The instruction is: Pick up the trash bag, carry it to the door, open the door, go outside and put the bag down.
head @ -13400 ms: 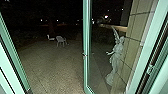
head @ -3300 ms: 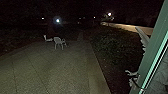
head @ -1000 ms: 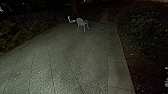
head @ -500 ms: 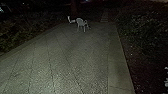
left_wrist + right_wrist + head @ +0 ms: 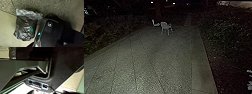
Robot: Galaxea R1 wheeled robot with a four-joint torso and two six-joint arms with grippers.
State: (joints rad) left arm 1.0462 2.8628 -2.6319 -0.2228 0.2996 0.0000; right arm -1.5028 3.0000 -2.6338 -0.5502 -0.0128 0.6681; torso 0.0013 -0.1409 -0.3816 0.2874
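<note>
Paved yard, head view: Speckled slabs (image 5: 146, 62) stretch away from my robot under a night sky, dark joints running between them.
White chair: The seat (image 5: 165, 26) stands at the far end of the paving, a low white object (image 5: 156, 24) just beside it; I cannot make out what that object is.
Tree trunk: A dark trunk (image 5: 158, 11) rises beyond the chair.
Greenery: Low plants (image 5: 99, 35) border the yard on the left, and shrubs (image 5: 224, 32) spread on the right, past a smooth paved strip (image 5: 200, 70).
Lights: Small lamps (image 5: 174, 3) glow in the distance.
White shape: A pale form (image 5: 249, 77) is cut off at the right edge.
Trash bag, left wrist view: The black bag (image 5: 25, 26), its crumpled top paler and glossy, appears near the robot's dark body (image 5: 53, 33), against speckled and smooth paving. I cannot tell whether it hangs or rests.
Left gripper: I cannot tell whether it is released, clenched or grasping the bag.
Robot body, right wrist view: A broad dark surface crosses the scene, with a connector panel (image 5: 37, 84) near a green-edged strip (image 5: 13, 87).
Right gripper: Clenched or released, I cannot tell.
</note>
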